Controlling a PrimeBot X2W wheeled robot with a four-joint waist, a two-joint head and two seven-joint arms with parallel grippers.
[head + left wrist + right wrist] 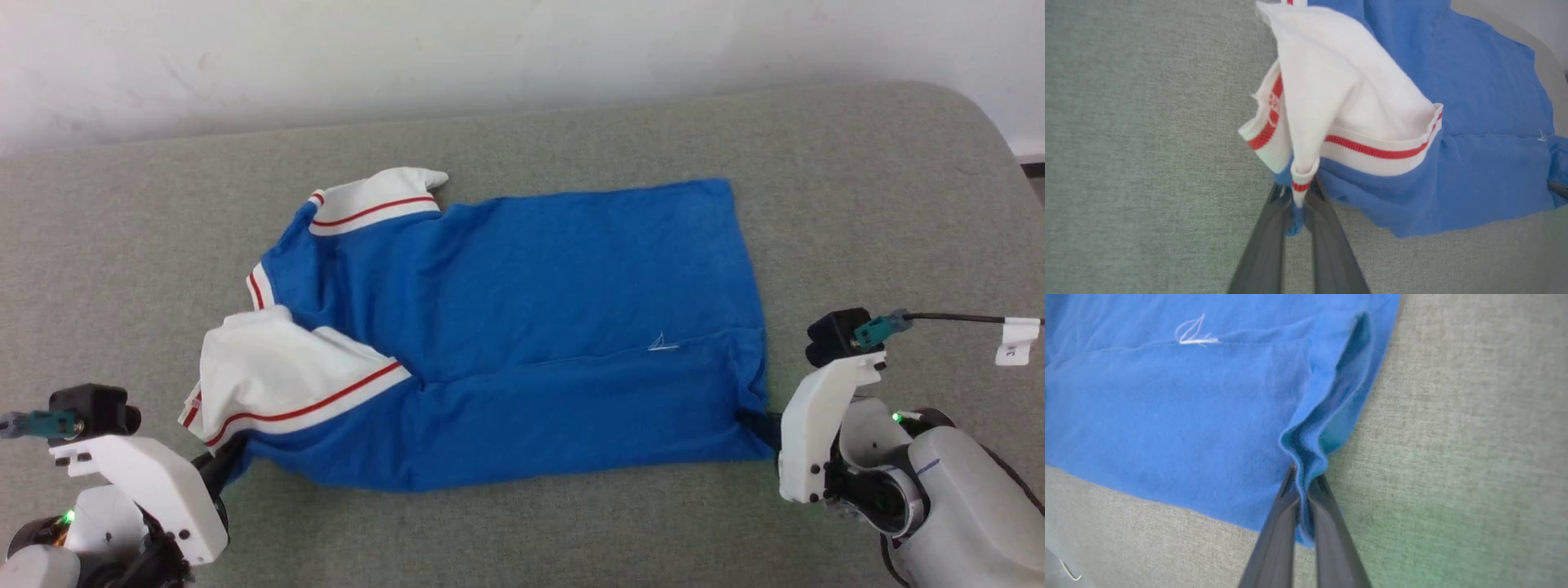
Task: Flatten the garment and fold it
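Fingers [1265, 245] of the left gripper [1295, 192] are pinching tight on the shirt [522, 327] at its near sleeve-end corner. A white cuff tip with a red stripe and a scrap of blue are sitting between them. Fingers [1276, 539] of the right gripper [1306, 477] are clamping the near hem corner, and a bunched blue fold is rising from between them.

Shirt is lying roughly central on the grey tabletop [816, 163]. Its long axis is running left to right across the head view, with collar and sleeves toward the left arm and hem toward the right arm. Each gripper is holding the end nearer to it, both on the edge closest to the robot. From both pairs of fingers the cloth is extending away toward the wall [490, 49].

Near sleeve [269, 367] is lying folded over the blue body. Far sleeve [375, 200] is poking out at the far left. A lengthwise crease is running past the small white logo [663, 343].

Judgement: flattening is looking mostly done and a lengthwise fold is being set up. The next move is both grippers opening and letting go of the near corners. Uneven lifting is risking a skewed fold.
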